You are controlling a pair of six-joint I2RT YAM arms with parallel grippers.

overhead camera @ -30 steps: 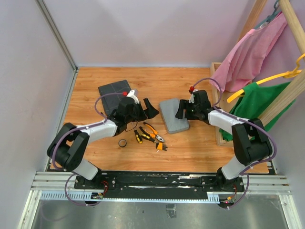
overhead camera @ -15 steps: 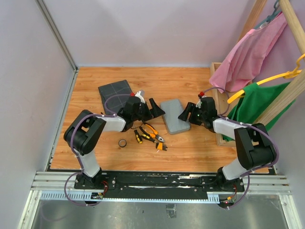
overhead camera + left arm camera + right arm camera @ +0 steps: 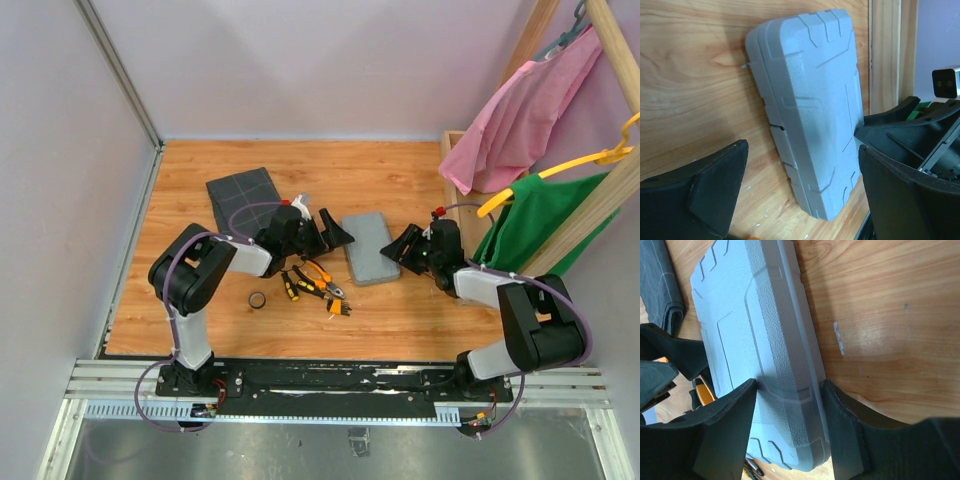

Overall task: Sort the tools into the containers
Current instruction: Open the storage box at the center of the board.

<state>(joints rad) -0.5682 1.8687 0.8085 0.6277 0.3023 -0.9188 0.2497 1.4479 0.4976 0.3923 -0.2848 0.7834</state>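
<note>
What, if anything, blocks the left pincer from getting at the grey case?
Probably nothing, so likely yes. The left pincer is open and sits right beside the grey case, with only bare table between. The right pincer straddles the opposite edge, which could crowd a grasp.

I watched through the top camera, fixed high behind the arm bases and tilted down over the desk (image 3: 400, 170), far enough back that the grey case (image 3: 366, 246) sat mid-frame. The left wrist camera looked past the left claw (image 3: 802, 150) from just left of the case, close in, facing right. The right wrist camera peered past the right claw (image 3: 789, 390) from the case's right, equally close, facing left. All three views shared the case, and each wrist view caught the opposite claw beyond it.
</note>
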